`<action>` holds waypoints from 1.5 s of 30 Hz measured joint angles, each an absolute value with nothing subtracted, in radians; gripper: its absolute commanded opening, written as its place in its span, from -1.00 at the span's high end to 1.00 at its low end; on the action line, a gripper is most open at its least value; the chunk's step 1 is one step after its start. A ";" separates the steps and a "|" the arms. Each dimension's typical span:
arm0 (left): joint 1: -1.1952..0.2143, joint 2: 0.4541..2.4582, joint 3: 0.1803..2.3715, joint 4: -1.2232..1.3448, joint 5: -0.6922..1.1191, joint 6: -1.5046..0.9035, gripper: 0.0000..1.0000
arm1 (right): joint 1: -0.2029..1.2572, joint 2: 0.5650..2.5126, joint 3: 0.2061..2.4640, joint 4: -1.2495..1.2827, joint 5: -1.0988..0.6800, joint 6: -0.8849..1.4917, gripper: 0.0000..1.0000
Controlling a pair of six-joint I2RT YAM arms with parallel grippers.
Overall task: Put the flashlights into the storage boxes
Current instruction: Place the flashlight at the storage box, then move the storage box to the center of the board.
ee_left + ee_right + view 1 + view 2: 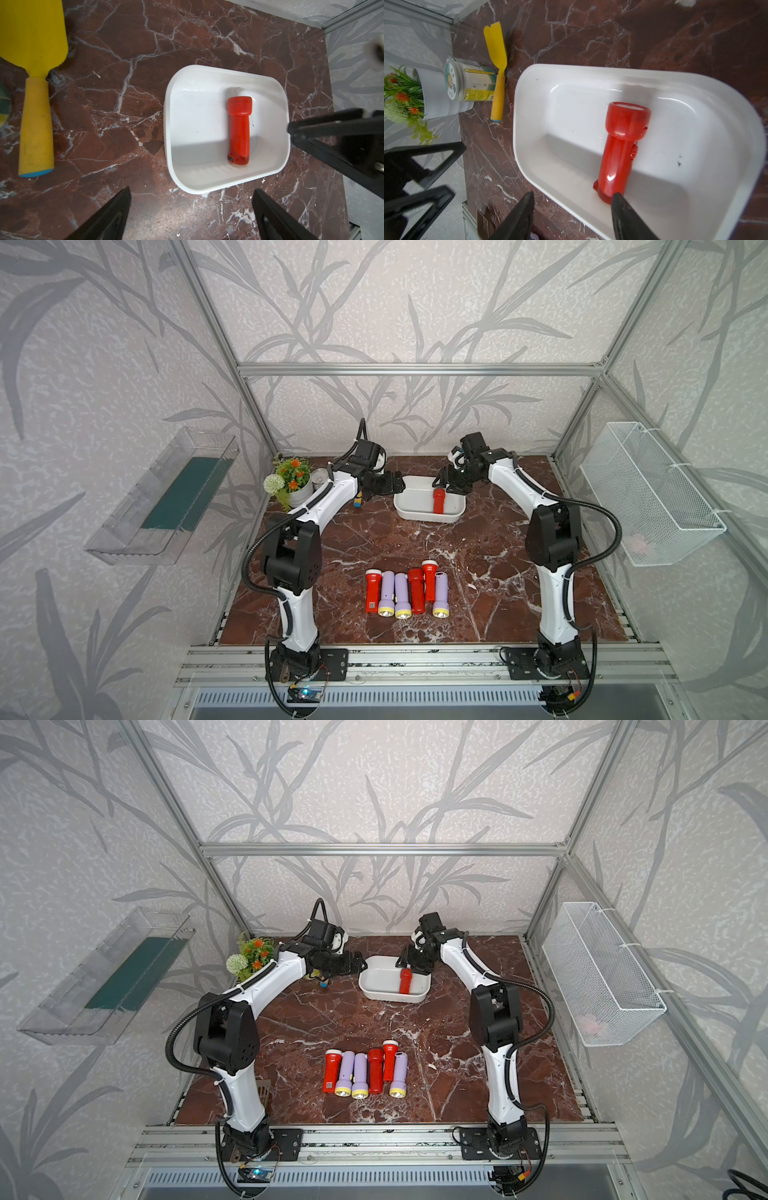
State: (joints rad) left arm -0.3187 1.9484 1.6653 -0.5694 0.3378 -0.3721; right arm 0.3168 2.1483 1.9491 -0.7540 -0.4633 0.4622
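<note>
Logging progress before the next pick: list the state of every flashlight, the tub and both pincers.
red flashlight: lying inside the white tub, ungripped
six flashlights: lying in a row on the table
white tub: upright, one flashlight inside
left pincer: open, empty
right pincer: open, empty

We see a red flashlight [438,501], a white tub [415,515], lilac flashlights [401,589] with pale yellow heads, and white-veined red-brown marble [374,539]

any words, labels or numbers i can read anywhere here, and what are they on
Nothing reads clearly.
Jar label: print and a cartoon face, too blurred to read.
Leftmost red flashlight in the row: small white sticker near its tail, too small to read.
</note>
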 measured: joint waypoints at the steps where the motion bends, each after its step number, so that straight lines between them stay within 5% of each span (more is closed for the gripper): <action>1: -0.318 1.967 1.683 -0.572 0.334 -0.369 -0.87 | 0.317 2.119 1.929 -0.755 -0.459 0.455 -0.23; 17: -0.318 2.128 1.772 -0.624 0.289 -0.360 -0.84 | 0.317 1.761 1.505 -0.797 -0.356 0.376 -0.32; 27: -0.326 2.218 1.829 -0.659 0.297 -0.374 -0.30 | 0.317 1.608 1.362 -0.793 -0.312 0.389 -0.32; 32: -0.333 2.228 1.828 -0.675 0.298 -0.378 -0.25 | 0.317 1.560 1.308 -0.791 -0.297 0.399 -0.32; 38: -0.340 2.228 1.828 -0.681 0.303 -0.386 0.31 | 0.317 1.514 1.253 -0.789 -0.287 0.411 -0.32; 45: -0.341 2.228 1.828 -0.686 0.305 -0.384 0.53 | 0.317 1.491 1.218 -0.788 -0.282 0.419 -0.31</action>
State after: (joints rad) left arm -0.3412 2.2276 1.8282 -0.6857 0.3050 -0.3840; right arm 0.3168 1.4910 1.2182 -0.7883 -0.2817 0.4191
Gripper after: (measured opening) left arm 0.271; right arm 0.657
